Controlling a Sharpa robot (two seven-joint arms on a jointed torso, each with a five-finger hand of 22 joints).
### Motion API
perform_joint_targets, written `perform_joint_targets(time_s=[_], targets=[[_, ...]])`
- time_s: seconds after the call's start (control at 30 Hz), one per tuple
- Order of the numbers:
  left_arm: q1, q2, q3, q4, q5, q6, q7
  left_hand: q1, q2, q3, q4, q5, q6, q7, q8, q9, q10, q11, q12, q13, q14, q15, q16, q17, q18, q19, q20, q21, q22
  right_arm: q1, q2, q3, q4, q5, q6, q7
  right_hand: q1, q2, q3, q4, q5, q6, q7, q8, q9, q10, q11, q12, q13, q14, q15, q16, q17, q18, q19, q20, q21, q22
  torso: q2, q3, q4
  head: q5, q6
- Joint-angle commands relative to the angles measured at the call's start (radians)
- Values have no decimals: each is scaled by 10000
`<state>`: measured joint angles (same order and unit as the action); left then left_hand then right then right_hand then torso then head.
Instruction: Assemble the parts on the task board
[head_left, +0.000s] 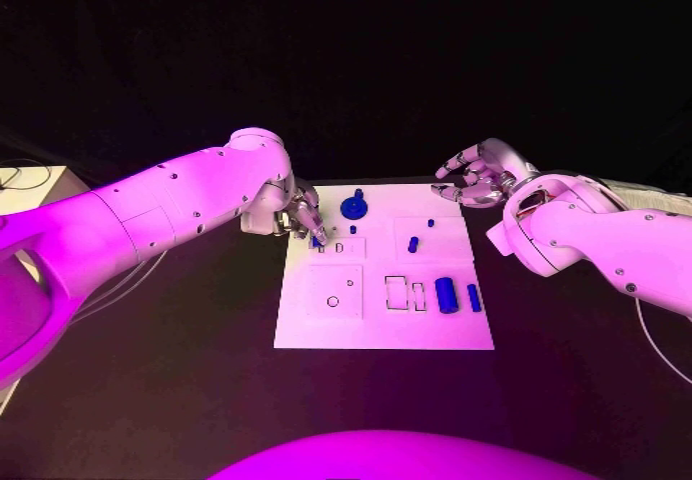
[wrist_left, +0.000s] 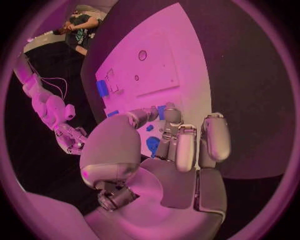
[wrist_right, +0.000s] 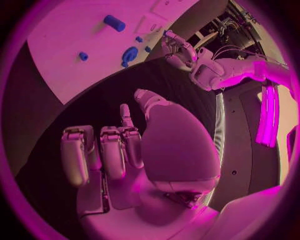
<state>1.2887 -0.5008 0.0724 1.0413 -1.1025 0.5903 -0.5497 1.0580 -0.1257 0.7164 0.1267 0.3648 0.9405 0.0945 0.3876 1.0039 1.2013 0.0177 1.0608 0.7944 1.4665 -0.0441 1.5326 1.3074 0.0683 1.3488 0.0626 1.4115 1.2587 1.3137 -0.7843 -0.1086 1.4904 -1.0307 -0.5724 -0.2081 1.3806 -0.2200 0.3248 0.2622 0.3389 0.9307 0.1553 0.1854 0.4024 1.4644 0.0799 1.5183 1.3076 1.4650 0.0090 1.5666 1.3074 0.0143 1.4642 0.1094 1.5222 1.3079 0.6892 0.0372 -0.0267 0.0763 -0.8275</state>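
the black surface (head_left: 173, 400) carries the white board (head_left: 384, 335) at its middle, square to the robot.

the left robot hand (head_left: 299, 218) sits over the board's far left corner, fingertips down at a small blue piece (head_left: 316, 241) beside the little cut-outs there. from the left wrist view the fingers (wrist_left: 181, 145) are curled toward the thumb above blue pieces, but whether the small piece is actually pinched or only touched cannot be told.

the right robot hand (head_left: 472, 172) hangs off the board's far right corner, well apart from any piece. its fingers (wrist_right: 115, 150) are curled inward on nothing.

pieces on the board, large to small: a blue round knob (head_left: 355, 208) near the far edge; a blue cylinder (head_left: 446, 296) and a slimmer blue bar (head_left: 473, 296) lying side by side near the right edge, just beside the rectangular slots (head_left: 397, 291); a short blue peg (head_left: 413, 243) mid-board; a tiny blue stud (head_left: 352, 229) below the knob. several recesses are unfilled, so the assembly is judged to be at an early stage.

step in hand, as judged: seating the small piece at the left corner. to do it well, the piece should be held upright and lined up squarely over its recess before any downward push; pressure should be straight down and light. risk noted: the knob is near the fingers and could be nudged. the right robot hand should keep off the board until needed.
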Motion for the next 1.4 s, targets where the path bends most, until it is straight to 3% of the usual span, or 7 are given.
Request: perform_joint_targets(time_s=[0.03, 0.27, 0.63, 0.97, 1.2, 1.4], targets=[[15, 77, -6, -54, 297, 265, -27, -41, 77, 2106, -2079, 19, 98, -28, 46, 28, 50, -53, 46, 39, 866, -29, 55, 2180, 57, 15, -44, 47, 29, -3, 13, 3, 2, -116, 109, 36, -81, 22, 45, 16, 61, -82, 21, 66, 17, 495, -63, -38, 2042, 1014, -93, -23, 2458, -10, 823, -73, -27, 2240, 4, 9, 0, -2, 10], [15, 313, -12, -154, 598, 464, -53, -140, 97, 2053, -2051, 18, 156, -68, 87, 76, 147, -85, 106, 103, 900, -53, 115, 2261, 48, 41, -51, 61, 68, -3, 29, 3, 0, -119, 110, 36, -75, 22, 59, 14, 96, -87, 20, 75, 30, 495, -64, -39, 2041, 1010, -95, -29, 2442, -7, 818, -75, -37, 2232, -4, 37, -22, 7, 10], [16, 889, -36, -697, 734, 1005, -138, -179, 111, 2035, -2038, 25, 184, -87, 106, 98, 168, -101, 100, 92, 915, -65, 143, 2300, 46, 46, -54, 63, 76, -3, 61, 3, -12, -124, 109, 34, -71, 21, 65, 12, 111, -90, 20, 78, 34, 500, -65, -34, 2045, 1012, -96, -27, 2448, -8, 819, -75, -37, 2233, -1, 25, -2, -45, 27], [19, 1430, -40, -1323, 682, 1207, -175, -221, 131, 2018, -2024, 32, 213, -109, 127, 122, 227, -119, 144, 154, 928, -78, 168, 2334, 38, 72, -59, 78, 112, -3, 110, 3, -18, -125, 112, 35, -71, 21, 65, 12, 111, -90, 20, 78, 34, 500, -65, -34, 2045, 1012, -96, -27, 2448, -8, 819, -75, -37, 2233, 12, 24, -30, -55, 34], [19, 1546, -42, -1549, 568, 1234, -189, -234, 143, 2019, -2027, 57, 223, -120, 136, 134, 250, -130, 154, 168, 935, -87, 181, 2352, 36, 79, -64, 81, 121, -2, 101, 3, -14, -125, 112, 31, -70, 20, 72, 13, 131, -92, 20, 83, 41, 497, -65, -37, 2043, 1010, -96, -29, 2443, -5, 815, -76, -46, 2226, 1, 19, 13, -85, -1], [19, 1569, -43, -1519, 385, 1085, -175, -273, 156, 2000, -2024, 81, 253, -142, 162, 163, 317, -149, 199, 223, 954, -103, 215, 2399, 24, 119, -73, 106, 172, -2, 105, 3, -9, -125, 149, 5, -70, 20, 72, 13, 131, -92, 20, 83, 41, 497, -65, -37, 2043, 1010, -96, -29, 2443, -5, 815, -76, -46, 2226, 2, 13, -4, -80, -4]])
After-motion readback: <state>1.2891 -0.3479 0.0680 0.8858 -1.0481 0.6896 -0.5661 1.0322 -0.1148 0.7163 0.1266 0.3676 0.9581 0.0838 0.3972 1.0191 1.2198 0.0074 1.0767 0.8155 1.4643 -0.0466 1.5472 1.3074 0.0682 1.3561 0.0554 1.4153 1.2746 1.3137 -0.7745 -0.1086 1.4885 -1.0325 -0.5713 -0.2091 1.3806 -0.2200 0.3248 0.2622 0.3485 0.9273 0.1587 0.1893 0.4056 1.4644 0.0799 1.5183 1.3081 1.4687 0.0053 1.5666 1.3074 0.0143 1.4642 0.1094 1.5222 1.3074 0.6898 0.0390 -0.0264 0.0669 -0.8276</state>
